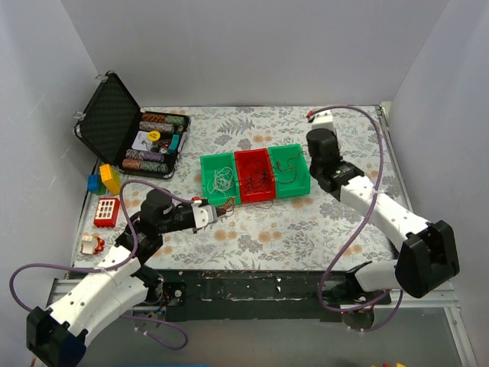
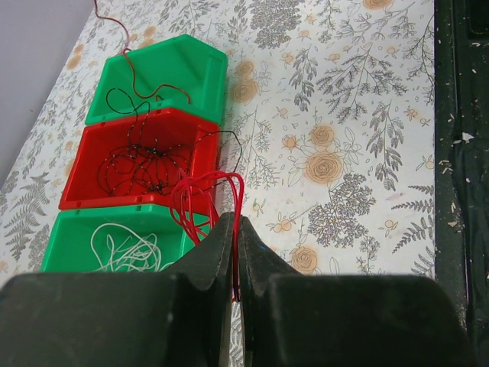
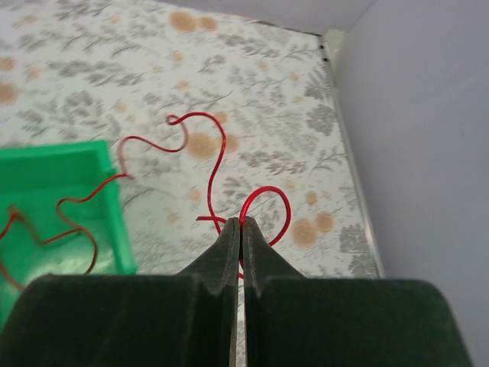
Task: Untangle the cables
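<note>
Three bins stand in a row mid-table: a green bin (image 1: 219, 177) with pale wires (image 2: 126, 248), a red bin (image 1: 254, 174) with thin black wires (image 2: 145, 164), and a green bin (image 1: 290, 170) with a red wire (image 2: 141, 84). My left gripper (image 2: 237, 222) is shut on a bunch of red wire loops (image 2: 202, 195), just in front of the bins in the top view (image 1: 223, 212). My right gripper (image 3: 241, 222) is shut on a single red wire (image 3: 267, 195) that trails back into the right green bin (image 3: 53, 214); it is to the right of that bin in the top view (image 1: 317, 118).
An open black case of poker chips (image 1: 134, 134) stands at the back left. Toy blocks (image 1: 107, 177), a red toy (image 1: 107, 212) and a small object (image 1: 90, 243) lie along the left edge. The side wall (image 3: 412, 153) is close on my right gripper's right.
</note>
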{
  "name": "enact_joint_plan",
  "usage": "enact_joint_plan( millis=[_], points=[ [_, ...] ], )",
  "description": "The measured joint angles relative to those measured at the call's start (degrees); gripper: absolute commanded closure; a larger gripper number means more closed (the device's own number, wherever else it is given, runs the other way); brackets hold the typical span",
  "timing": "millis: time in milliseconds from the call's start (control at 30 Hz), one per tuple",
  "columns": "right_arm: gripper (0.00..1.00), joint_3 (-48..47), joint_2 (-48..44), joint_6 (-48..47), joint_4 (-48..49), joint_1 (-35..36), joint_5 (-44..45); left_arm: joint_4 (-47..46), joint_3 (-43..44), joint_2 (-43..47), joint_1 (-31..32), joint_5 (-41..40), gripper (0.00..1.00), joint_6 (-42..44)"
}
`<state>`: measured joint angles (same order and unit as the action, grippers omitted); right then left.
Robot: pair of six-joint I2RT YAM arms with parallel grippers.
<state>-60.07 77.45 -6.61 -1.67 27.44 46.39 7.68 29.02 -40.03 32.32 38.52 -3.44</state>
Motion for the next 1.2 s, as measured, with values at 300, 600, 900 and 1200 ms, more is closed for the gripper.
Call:
enact_joint_plan(
  millis=[300,600,900,1200],
  points=[
    [0.99,5.9,-6.4,8.1,-8.0,8.9,-3.2,0.0,0.0,0.0,-0.3,0.0,1.00,0.0],
    [0.99,6.2,-13.9,6.9,-1.9,12.4,-10.3,0.0,0.0,0.0,-0.8,0.2,1.00,-0.4],
    [0.99,5.2,-14.7,9.0,2.2,12.4,-23.2,-0.2,0.0,0.1,-1.9,0.5,1.00,-0.5],
    [0.99,8.9,-16.3,10.9,4.5,12.4,-41.3,-0.4,0.0,0.1,-2.2,1.1,0.99,-1.0]
  ],
)
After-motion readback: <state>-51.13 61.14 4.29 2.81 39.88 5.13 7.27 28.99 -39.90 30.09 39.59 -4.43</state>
